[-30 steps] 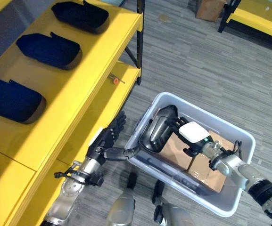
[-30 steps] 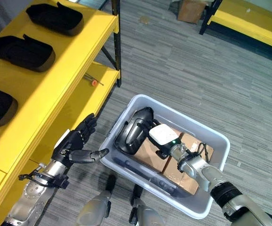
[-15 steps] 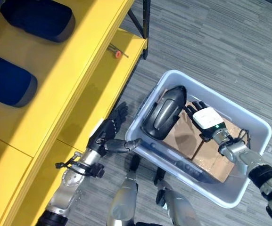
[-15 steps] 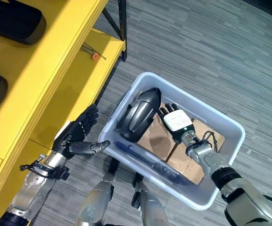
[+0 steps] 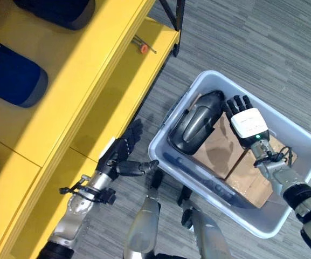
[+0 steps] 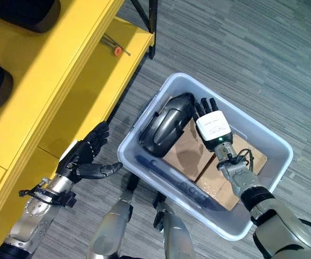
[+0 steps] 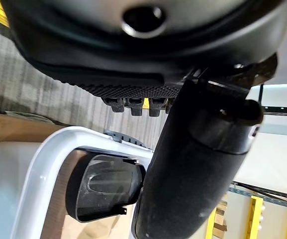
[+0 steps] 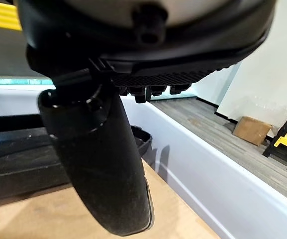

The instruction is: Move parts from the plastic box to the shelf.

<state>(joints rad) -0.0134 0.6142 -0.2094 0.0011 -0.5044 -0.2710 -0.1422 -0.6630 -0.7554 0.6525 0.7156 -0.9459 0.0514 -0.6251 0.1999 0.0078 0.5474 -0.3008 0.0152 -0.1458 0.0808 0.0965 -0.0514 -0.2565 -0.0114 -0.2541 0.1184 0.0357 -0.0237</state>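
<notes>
Now we have our right hand (image 5: 245, 120) drawn back, fingers straight, beside the dark part (image 5: 197, 121) in the plastic box (image 5: 284, 133); nothing grasped yet, left hand (image 5: 124, 156) open.

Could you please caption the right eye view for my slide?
Right robot hand open inside the plastic box, beside a black part.

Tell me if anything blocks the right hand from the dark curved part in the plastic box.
Nothing visible does. The right hand is open inside the grey plastic box, right beside the dark curved plastic part, which lies on brown cardboard.
</notes>
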